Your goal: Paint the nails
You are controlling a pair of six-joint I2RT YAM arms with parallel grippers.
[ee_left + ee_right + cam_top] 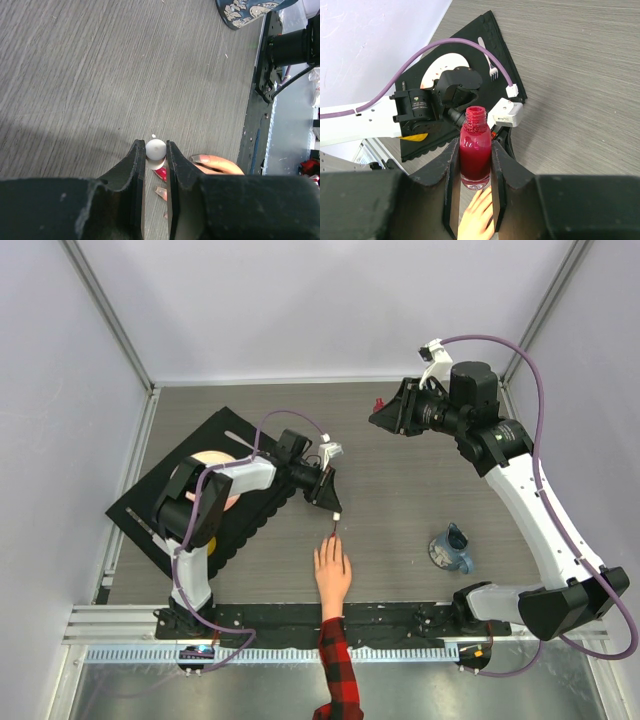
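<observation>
A pale hand [332, 575] with a red-and-black plaid sleeve [340, 670] lies flat near the table's front edge. My left gripper [330, 502] is shut on the white brush cap [155, 149], with the brush pointing down at the fingertips. In the left wrist view one nail [161, 173] under the cap is red, the nail beside it [161, 192] is skin-coloured, and the thumb [215, 162] lies to the right. My right gripper [385, 415] is shut on the open red polish bottle [475, 150] and holds it high at the back.
A black placemat [165, 505] with a plate and a fork [490, 70] lies at the left under the left arm. A blue patterned object [452, 550] stands at the right front. White walls and metal rails surround the table.
</observation>
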